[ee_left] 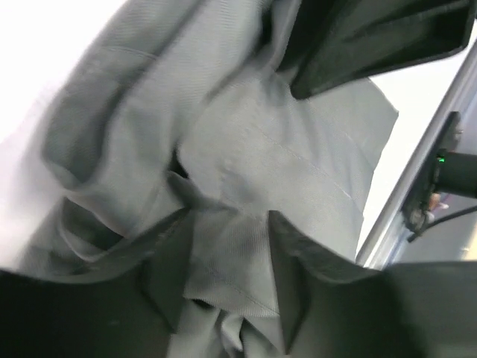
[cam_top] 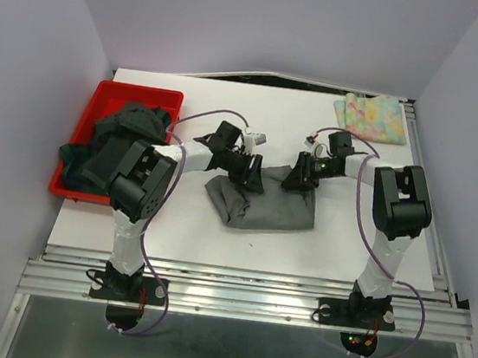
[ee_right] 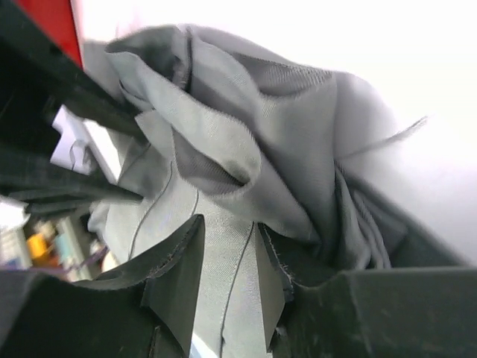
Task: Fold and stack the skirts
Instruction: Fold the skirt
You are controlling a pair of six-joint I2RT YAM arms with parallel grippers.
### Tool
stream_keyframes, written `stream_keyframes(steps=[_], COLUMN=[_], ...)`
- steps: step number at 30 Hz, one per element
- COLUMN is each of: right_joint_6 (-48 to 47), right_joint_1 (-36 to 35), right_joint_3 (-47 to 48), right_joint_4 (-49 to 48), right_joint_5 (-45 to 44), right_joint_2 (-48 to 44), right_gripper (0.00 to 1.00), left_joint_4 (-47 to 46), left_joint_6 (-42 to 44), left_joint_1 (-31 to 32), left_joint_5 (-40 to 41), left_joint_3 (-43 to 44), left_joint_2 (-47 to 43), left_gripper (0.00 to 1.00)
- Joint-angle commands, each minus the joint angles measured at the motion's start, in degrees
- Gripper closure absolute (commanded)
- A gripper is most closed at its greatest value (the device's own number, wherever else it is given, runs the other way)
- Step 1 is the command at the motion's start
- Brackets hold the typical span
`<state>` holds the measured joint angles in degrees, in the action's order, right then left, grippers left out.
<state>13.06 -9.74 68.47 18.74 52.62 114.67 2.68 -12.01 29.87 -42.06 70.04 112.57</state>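
- The grey skirt (cam_top: 263, 206) lay bunched in a rough rectangle at the middle of the white table (cam_top: 344, 244), between my two arms. Both grippers were down on its far edge.
- The left gripper (ee_left: 229, 257) had its fingers (ee_left: 168, 272) well parted, with a fold of grey cloth running between them. I could not tell whether they pinched it or only straddled it.
- The right gripper (ee_right: 227, 261) stood narrower, its fingers (ee_right: 179, 272) slightly parted over a flat, taut-looking strip of the same skirt.
- I judged the skirt to be light, limp, fine-woven cloth. It would likely sag, crease and slide out of a shallow pinch, but nothing about it seemed breakable.
- I thought it best taken at two corners of one edge, one per gripper and well apart, so it would hang flat rather than in a bunch.
- Only the overhead view showed the pastel skirt (cam_top: 370, 117) folded at the far right corner and the red bin (cam_top: 101, 96) at the left edge holding dark garments (cam_top: 128, 126).
- Only the wrist views showed the cloth between the fingers, its weave and folds, and a loose thread (ee_right: 395, 134). From above, the gripper bodies hid all that.
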Motion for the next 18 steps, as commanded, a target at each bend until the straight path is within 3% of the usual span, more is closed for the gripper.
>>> stream_keyframes(steps=[1,4,6,8,9,11,18], right_joint_6=[2.0,2.3,1.4,-0.1,-2.1,-3.4,-9.2], right_joint_1=[0.2,0.2,0.2,0.2,0.2,0.2,0.2], right_joint_3=[4.9,5.2,4.7,4.0,3.2,1.9,-5.0], right_joint_4=[-4.8,-3.6,-2.7,-0.1,0.8,3.3,4.7], right_joint_5=[-5.5,-5.7,-7.3,-10.4,-11.5,-16.6,-31.7], right_joint_2=[-5.0,-13.1,-19.6,-23.5,-26.9,-29.9,-43.1], right_gripper=[0.59,0.46,0.26,0.17,0.08,0.01,0.0], left_joint_4=[7.3,8.6,9.8,11.6,12.0,13.6,12.4], left_joint_6=[9.7,15.1,17.7,21.3,22.8,27.7,36.2], left_joint_1=[-0.5,-0.4,-0.2,0.0,0.2,0.5,0.5], left_joint_5=[5.9,12.5,19.2,23.4,27.9,31.4,41.0], left_joint_3=[4.0,3.5,2.5,1.4,0.3,-1.0,-7.5], left_joint_2=[-5.4,-14.7,-22.3,-26.9,-31.2,-35.4,-54.4], left_gripper=[0.4,0.3,0.2,0.04,0.01,0.01,0.01])
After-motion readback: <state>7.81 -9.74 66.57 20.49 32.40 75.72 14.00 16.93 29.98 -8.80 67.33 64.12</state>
